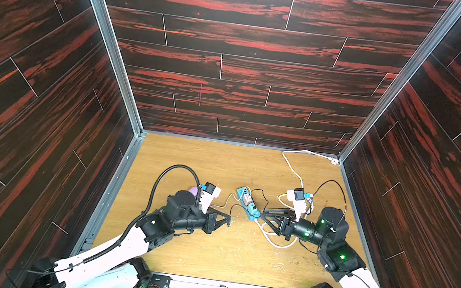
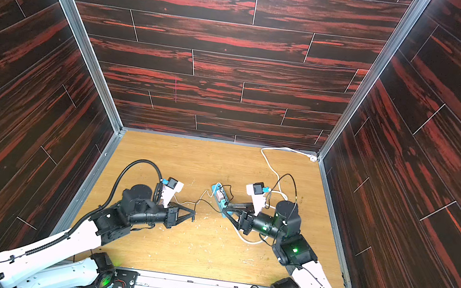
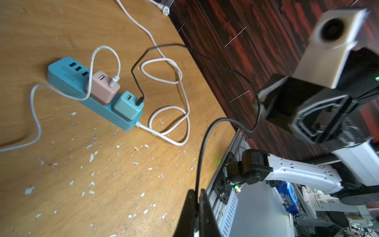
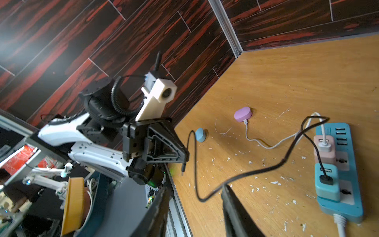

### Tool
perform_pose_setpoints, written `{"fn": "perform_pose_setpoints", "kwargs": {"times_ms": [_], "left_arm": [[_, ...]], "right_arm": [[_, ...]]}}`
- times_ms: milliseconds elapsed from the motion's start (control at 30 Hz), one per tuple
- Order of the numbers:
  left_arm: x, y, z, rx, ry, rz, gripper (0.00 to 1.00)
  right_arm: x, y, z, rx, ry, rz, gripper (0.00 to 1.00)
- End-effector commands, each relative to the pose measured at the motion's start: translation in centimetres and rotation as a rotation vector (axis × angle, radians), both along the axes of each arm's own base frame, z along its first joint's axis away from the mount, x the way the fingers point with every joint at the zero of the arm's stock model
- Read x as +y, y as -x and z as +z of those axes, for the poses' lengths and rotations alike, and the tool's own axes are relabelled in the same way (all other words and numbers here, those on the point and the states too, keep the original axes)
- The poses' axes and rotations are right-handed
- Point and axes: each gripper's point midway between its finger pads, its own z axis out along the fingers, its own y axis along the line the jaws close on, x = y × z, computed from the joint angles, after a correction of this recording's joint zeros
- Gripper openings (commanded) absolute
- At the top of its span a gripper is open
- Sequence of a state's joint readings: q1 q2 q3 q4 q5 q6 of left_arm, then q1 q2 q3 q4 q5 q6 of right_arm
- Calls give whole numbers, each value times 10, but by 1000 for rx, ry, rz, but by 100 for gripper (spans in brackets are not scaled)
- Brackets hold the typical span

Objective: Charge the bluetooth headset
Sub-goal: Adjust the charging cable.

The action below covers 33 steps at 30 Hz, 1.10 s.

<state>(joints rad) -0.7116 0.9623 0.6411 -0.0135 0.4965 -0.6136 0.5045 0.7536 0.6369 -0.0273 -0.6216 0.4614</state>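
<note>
Black cable [image 4: 254, 171] in L hand [image 4: 185, 156]

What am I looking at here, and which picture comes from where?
Two robot arms at a wooden table. Two pictures look down from overhead; two come from cameras on the arms' wrists. A blue power strip carries a pink charger, wired by a white cable to a pink case, and a teal charger with a black cable. A small blue case lies unplugged. The left gripper pinches the black cable near its free end; the right gripper is open, gripping nothing.
</note>
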Motion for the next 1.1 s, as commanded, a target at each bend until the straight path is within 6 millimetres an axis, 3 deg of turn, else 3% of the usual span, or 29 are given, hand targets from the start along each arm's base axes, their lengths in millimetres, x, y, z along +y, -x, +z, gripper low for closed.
{"fn": "perform_pose_setpoints", "kwargs": {"times_ms": [0,233,600,867,1067], "left_arm": [[-4,13,-6,9,-71,-117,0],[-9,15,-9,43,-116,-177,0],[-18,34,16,45,-76,-316,0],[-18,40,21,42,-91,-356,0],[-19,39,21,39,-94,-365,0]], "right_arm": [[3,8,-1,-5,41,69,50],[15,5,15,-10,4,138,54],[34,2,-9,78,-11,259,54],[52,19,-23,149,-22,387,54],[63,28,-30,174,-19,441,46]]}}
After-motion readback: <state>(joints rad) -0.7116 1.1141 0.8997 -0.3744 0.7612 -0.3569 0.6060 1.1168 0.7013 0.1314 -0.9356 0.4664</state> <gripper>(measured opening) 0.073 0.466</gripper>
